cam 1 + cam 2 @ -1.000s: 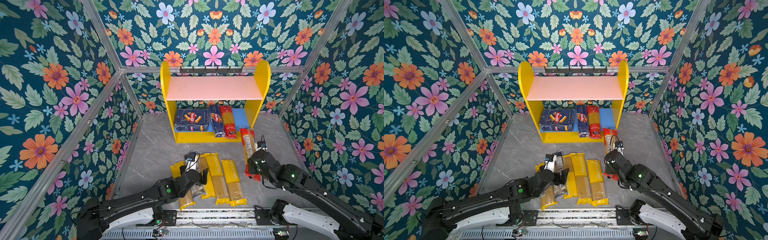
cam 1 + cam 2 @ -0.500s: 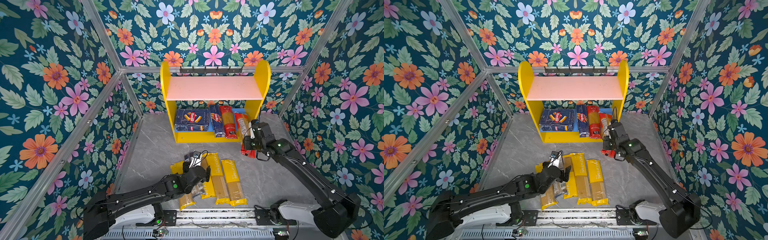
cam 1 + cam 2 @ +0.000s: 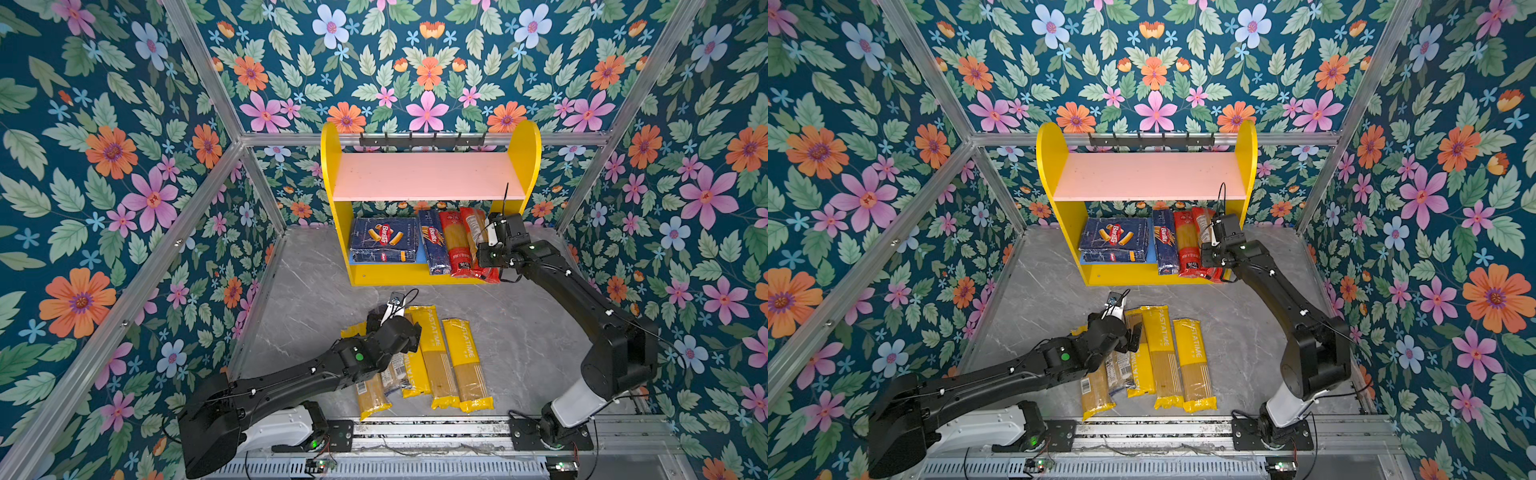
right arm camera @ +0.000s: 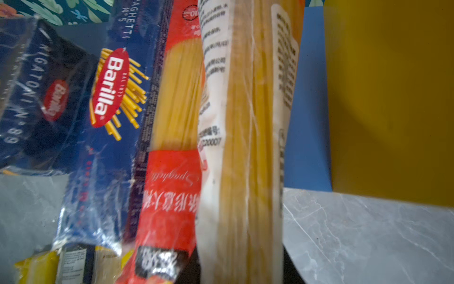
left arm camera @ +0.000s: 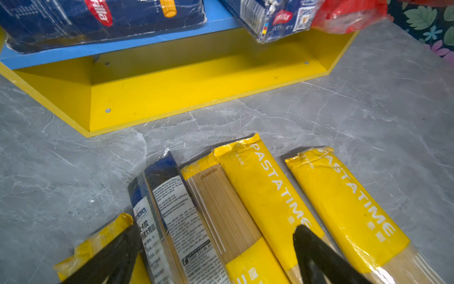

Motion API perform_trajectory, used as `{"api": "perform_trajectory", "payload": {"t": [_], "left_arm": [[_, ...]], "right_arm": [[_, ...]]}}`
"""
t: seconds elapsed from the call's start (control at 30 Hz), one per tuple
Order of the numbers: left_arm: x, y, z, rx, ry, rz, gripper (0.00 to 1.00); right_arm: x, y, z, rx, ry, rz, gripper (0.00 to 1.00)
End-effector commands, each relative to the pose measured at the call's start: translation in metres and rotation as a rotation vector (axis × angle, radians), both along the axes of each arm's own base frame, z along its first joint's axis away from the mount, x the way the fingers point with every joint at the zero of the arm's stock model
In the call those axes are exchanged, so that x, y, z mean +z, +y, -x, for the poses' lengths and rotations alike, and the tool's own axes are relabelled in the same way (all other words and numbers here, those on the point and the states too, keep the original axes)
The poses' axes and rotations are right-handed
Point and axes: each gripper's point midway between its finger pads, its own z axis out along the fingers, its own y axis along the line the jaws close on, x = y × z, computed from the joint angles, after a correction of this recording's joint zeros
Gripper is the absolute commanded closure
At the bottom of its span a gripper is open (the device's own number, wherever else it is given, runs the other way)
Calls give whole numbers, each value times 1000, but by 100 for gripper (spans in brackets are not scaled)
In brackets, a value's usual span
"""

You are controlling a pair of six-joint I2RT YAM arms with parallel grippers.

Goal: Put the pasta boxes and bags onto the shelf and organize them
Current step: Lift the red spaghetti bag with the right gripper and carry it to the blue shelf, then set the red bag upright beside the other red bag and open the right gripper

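The small two-tier shelf (image 3: 330, 174) (image 3: 1047, 174), with yellow rounded side panels, a pink upper board and a blue lower board, stands at the far edge of the grey marble table (image 3: 519, 332) (image 3: 1237, 332).

At the left end of the lower board the wide dark blue Barilla rigatoni box (image 3: 384, 239) (image 3: 1115, 239) (image 4: 36, 98) lies flat, face up. Just beside it the narrow dark blue Barilla spaghetti box (image 3: 434, 245) (image 3: 1165, 245) (image 4: 110, 98) lies with its long axis front to back. Its near end juts past the board's front edge. Touching it on the right, a red-and-clear spaghetti bag (image 3: 455, 245) (image 3: 1185, 245) (image 4: 177, 123) lies the same way and also overhangs that edge.

The right gripper (image 3: 484, 255) (image 3: 1210, 253) is clenched on a second red-and-clear spaghetti bag (image 3: 471, 228) (image 3: 1202, 226) (image 4: 245, 147) at the board's right end, between the first red bag and the right side panel. This bag's long axis also runs front to back. Its far end points in under the pink board and its near end hangs past the front edge. Whether it rests on the board cannot be told.

Toward the table's near edge, four yellow spaghetti bags (image 3: 465, 365) (image 3: 1196, 365) (image 5: 348, 196) and a dark navy spaghetti bag with a white label (image 5: 159, 209) lie side by side. Their long axes run from the near edge toward the shelf, slightly fanned. The left gripper (image 3: 395, 326) (image 3: 1117, 328) (image 5: 213, 258) is over their far ends, jaws spread wide and grasping nothing, with the navy bag below its fingers (image 5: 319, 258).
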Motion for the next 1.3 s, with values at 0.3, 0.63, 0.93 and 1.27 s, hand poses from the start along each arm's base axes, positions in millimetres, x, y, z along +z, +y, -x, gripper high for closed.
{"api": "perform_trajectory", "payload": {"t": [0.3, 0.63, 0.93, 1.27], "left_arm": [[-4, -2, -13, -12, 34, 11, 0], [4, 6, -12, 3, 22, 27, 0], [8, 15, -6, 17, 25, 52, 0], [17, 39, 7, 64, 17, 99, 0]], "right_arm": [[4, 3, -68, 13, -120, 37, 76], [-6, -4, -77, -17, -101, 84, 49], [6, -11, -54, -38, -105, 59, 19], [14, -18, 6, -70, -88, -9, 18]]}}
